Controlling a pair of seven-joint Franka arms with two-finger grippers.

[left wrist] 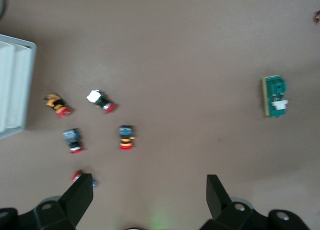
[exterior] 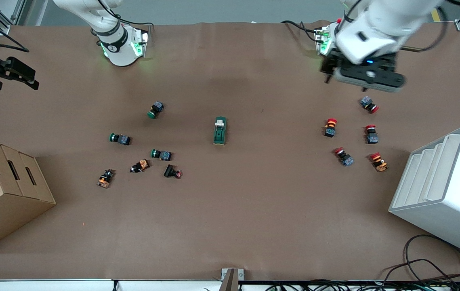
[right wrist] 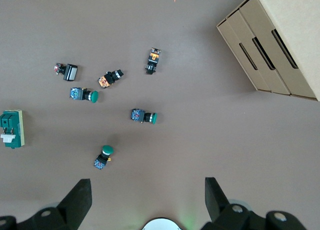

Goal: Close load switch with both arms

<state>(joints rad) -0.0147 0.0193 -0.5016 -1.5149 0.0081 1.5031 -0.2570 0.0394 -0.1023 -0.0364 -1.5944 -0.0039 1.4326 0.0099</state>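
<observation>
The load switch [exterior: 220, 130], a dark green oblong block with a cream lever piece at the end nearer the robots' bases, lies alone at mid-table. It also shows in the left wrist view [left wrist: 275, 96] and in the right wrist view [right wrist: 11, 129]. My left gripper [exterior: 365, 79] hangs open and empty over the table near the left arm's base, above the red push buttons and well apart from the switch; its jaws show wide apart in its wrist view [left wrist: 150, 190]. My right gripper [exterior: 9, 74] hangs open and empty [right wrist: 147, 190] at the right arm's end of the table.
Several red-capped push buttons [exterior: 330, 127] lie toward the left arm's end, and green and black ones [exterior: 160, 154] toward the right arm's end. A cardboard box [exterior: 3, 190] and a white stepped rack [exterior: 448, 190] stand at the table's two ends. Cables [exterior: 427, 266] lie by the rack.
</observation>
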